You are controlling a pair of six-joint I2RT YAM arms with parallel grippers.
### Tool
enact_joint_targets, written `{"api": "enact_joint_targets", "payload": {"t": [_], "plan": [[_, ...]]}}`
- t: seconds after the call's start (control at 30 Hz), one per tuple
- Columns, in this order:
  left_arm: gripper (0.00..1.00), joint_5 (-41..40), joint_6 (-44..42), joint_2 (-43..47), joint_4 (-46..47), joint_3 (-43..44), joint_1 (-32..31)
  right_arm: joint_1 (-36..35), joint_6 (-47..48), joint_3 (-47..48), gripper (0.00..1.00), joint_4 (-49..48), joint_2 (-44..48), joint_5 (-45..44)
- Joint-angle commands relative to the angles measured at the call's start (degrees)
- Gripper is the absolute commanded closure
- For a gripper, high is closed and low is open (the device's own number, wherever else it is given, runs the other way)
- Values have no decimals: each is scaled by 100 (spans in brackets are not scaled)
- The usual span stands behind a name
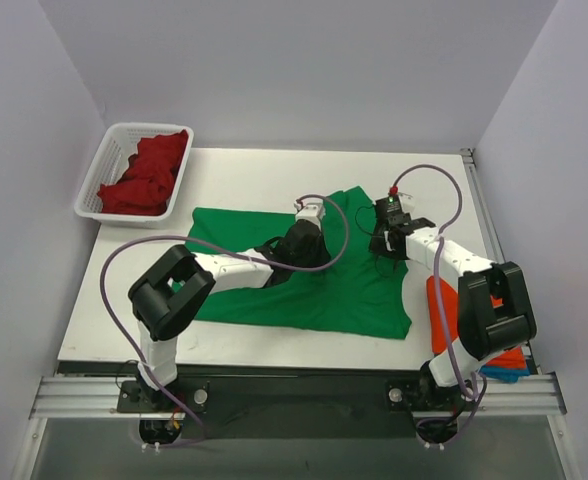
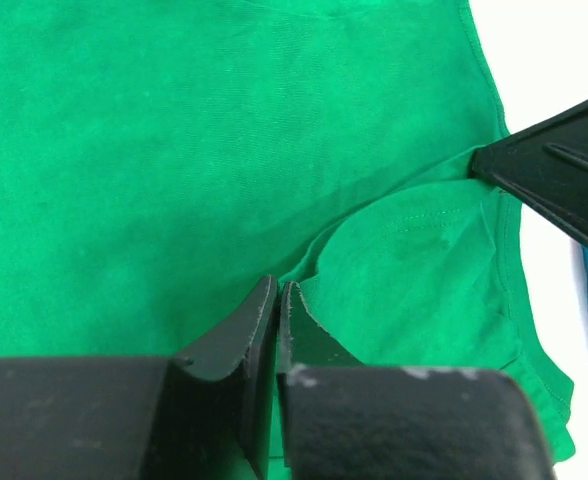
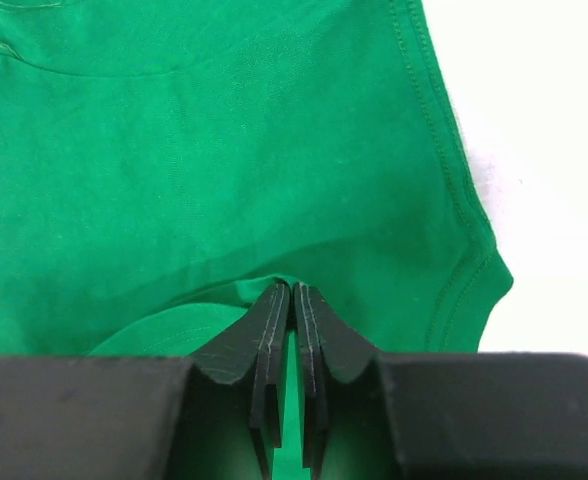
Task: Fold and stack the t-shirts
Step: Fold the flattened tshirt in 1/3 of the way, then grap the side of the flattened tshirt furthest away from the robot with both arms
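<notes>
A bright green t-shirt [image 1: 314, 295] lies spread across the middle of the table, with its right part folded over. My left gripper [image 1: 296, 250] rests on it near the centre. In the left wrist view that gripper [image 2: 277, 290] is shut on the curved edge of a green fold [image 2: 414, 270]. My right gripper [image 1: 382, 240] is at the shirt's right side. In the right wrist view it [image 3: 292, 290] is shut on a raised fold of the green cloth [image 3: 224, 150]. A dark red t-shirt [image 1: 144, 175] lies bunched in the basket. Orange [image 1: 442, 305] and blue [image 1: 504, 372] shirts lie at the right front.
The white slotted basket [image 1: 99, 170] stands at the table's far left corner. In the left wrist view, one black finger of the right gripper [image 2: 564, 170] reaches in from the right. The right arm partly covers the orange and blue shirts. Bare white tabletop [image 1: 254, 175] shows behind the green shirt.
</notes>
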State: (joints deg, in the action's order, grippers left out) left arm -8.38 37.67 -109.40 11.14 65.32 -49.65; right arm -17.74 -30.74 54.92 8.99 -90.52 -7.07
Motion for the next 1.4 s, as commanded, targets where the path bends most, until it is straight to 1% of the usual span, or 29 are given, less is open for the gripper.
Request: {"api": "enact_joint_targets", "payload": {"t": [0.0, 0.1, 0.13, 0.2, 0.23, 0.27, 0.33, 0.4, 0.43, 0.47, 0.5, 0.53, 0.57, 0.6, 0.63, 0.7, 0.77, 0.83, 0.87, 0.9, 1.0, 1.1, 1.2, 1.27, 1.37], "plan": [[83, -172, 118, 77, 407, -19, 104, -37, 244, 309, 90, -82, -62, -5], [75, -146, 74, 165, 267, 103, 192, -37, 420, 616, 86, -74, -255, 118], [61, -146, 30, 209, 144, 165, 236, -37, 437, 773, 79, 22, -360, 170], [47, -172, -14, 279, 65, 183, 280, -28, 499, 871, 63, 58, -396, 206], [41, -207, -40, 384, -40, 183, 298, -19, 508, 915, 55, 59, -414, 241], [41, -242, -49, 446, -94, 192, 385, -2, 499, 1029, 47, 76, -422, 311], [40, -295, -23, 656, -321, 235, 534, 25, 508, 1205, 46, 120, -492, 381], [41, -541, 82, 797, -681, 445, 912, 121, 499, 1581, 46, 225, -615, 504], [43, -637, 213, 885, -1214, 568, 1104, 165, 482, 1723, 47, 286, -686, 557], [45, -838, 267, 886, -1611, 718, 1463, 209, 455, 1855, 47, 357, -852, 619], [47, -1023, 337, 860, -1989, 1198, 1676, 322, 420, 2065, 47, 357, -923, 837], [47, -1347, 468, 712, -2784, 1437, 1860, 358, 368, 2154, 47, 357, -1054, 908], [48, -1411, 504, 597, -3105, 1709, 2045, 428, 341, 2259, 48, 357, -1134, 1014], [51, -1438, 531, 474, -3396, 1947, 2421, 472, 315, 2356, 48, 357, -1213, 1084], [51, -1464, 574, 203, -3903, 2411, 2573, 551, 297, 2548, 48, 357, -1370, 1233], [51, -1753, 627, -106, -4372, 2853, 2845, 613, 271, 2734, 48, 357, -1538, 1357], [51, -2043, 627, -807, -5117, 3860, 3188, 745, 218, 3102, 48, 349, -1862, 1576], [51, -2298, 645, -1204, -5559, 4373, 3277, 807, 183, 3226, 48, 349, -1995, 1647], [51, -2395, 662, -1571, -5900, 4654, 3338, 824, 165, 3279, 48, 340, -2100, 1691], [52, -2457, 610, -1749, -6025, 5092, 3356, 868, 174, 3350, 48, 322, -2145, 1752], [52, -2607, 505, -2382, -6483, 5892, 3409, 938, 156, 3412, 48, 261, -2268, 1832], [52, -2739, 513, -2814, -6879, 6273, 3462, 1026, 130, 3403, 49, 199, -2338, 1920], [52, -2774, 548, -2911, -6906, 6230, 3471, 1105, 104, 3342, 49, 129, -2391, 1999], [51, -2800, 583, -2885, -6809, 6037, 3479, 1141, 77, 3298, 49, 50, -2409, 2069], [50, -2687, 592, -2937, -6730, 5940, 3541, 1150, 60, 3271, 49, 15, -2435, 2113]]}}
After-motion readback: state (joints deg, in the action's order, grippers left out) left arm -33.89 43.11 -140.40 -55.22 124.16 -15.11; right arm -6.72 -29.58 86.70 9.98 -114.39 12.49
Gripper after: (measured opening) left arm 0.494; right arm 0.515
